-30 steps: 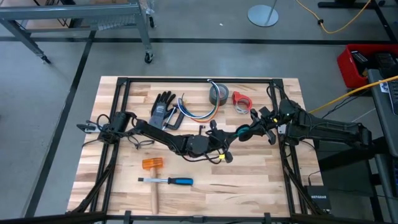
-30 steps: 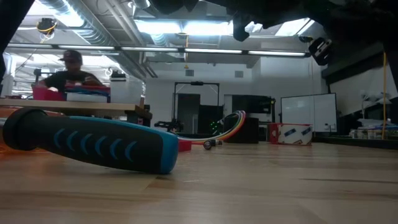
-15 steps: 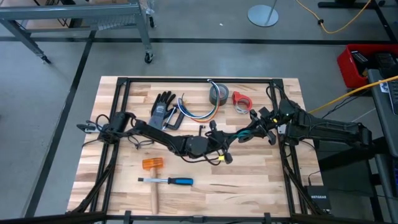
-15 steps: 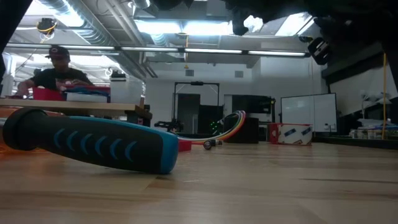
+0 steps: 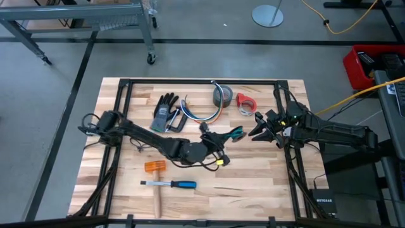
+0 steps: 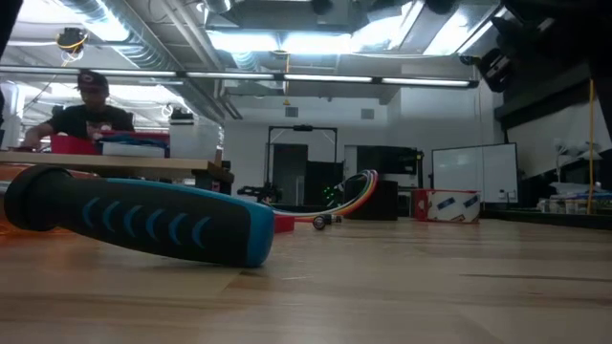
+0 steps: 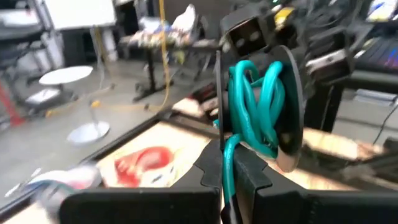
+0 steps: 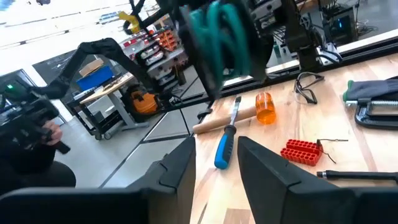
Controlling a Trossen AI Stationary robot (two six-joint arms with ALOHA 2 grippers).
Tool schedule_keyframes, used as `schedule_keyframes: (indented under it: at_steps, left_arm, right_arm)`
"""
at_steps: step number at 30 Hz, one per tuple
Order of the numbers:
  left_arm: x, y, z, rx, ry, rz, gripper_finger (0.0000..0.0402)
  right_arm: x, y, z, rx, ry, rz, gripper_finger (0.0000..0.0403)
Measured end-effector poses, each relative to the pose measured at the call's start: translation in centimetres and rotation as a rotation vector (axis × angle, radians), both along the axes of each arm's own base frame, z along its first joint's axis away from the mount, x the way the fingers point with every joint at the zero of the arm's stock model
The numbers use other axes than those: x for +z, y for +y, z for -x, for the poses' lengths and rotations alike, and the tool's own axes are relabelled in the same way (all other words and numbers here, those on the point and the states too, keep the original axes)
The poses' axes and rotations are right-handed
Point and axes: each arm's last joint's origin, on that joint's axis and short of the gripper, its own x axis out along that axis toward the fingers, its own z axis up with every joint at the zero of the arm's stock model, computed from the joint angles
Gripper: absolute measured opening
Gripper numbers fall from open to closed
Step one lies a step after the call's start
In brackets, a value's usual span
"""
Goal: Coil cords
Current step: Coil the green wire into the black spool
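A teal cord, wound into a small coil (image 5: 237,132) (image 7: 255,106), hangs above the middle of the table in my left gripper (image 5: 233,133) (image 7: 229,152), which is shut on it. My right gripper (image 5: 255,130) (image 8: 214,155) stands open just to the right of the coil (image 8: 221,34), with nothing between its fingers. A bundle of blue, orange, white and green cords (image 5: 204,116) (image 6: 354,191) lies in an arc on the table toward the far side, beside a black glove (image 5: 166,107). My left gripper pinches the coil's near loops (image 7: 231,149) between its two fingers. The fingers lie level and point toward the table's right. The rest of the coil sticks out past the fingertips, lifted clear of the table.
A grey tape roll (image 5: 221,96) and a red tape ring (image 5: 247,104) lie at the far side. An orange-headed hammer (image 5: 155,168) and a blue-handled chisel (image 5: 174,184) (image 6: 143,220) lie near the front left. A person (image 6: 91,105) is in the room beyond the table.
My right gripper has opened and let go of the teal coil. My left gripper has drawn back toward the table's left and risen a little, carrying the coil away from the right fingers.
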Motion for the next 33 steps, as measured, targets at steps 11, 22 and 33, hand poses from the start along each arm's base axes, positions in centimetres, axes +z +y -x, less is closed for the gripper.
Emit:
schedule_keyframes:
  at_steps: [11, 22, 33]
  left_arm:
    - [4.0, 0.3, 8.5, 0.124, 0.214, 0.199, 0.0]
    - [0.5, -0.3, 16.5, 0.222, 0.283, 0.379, 0.0]
    - [-10.4, -1.5, 22.1, 0.26, -0.035, 0.662, 0.0]
  right_arm:
    - [0.1, 0.0, 0.1, 0.0, -0.007, 0.002, 0.0122]
    - [0.1, 0.0, 0.1, 0.0, -0.006, 0.002, 0.0122]
    - [0.1, 0.0, 0.1, 0.0, -0.006, 0.002, 0.0122]
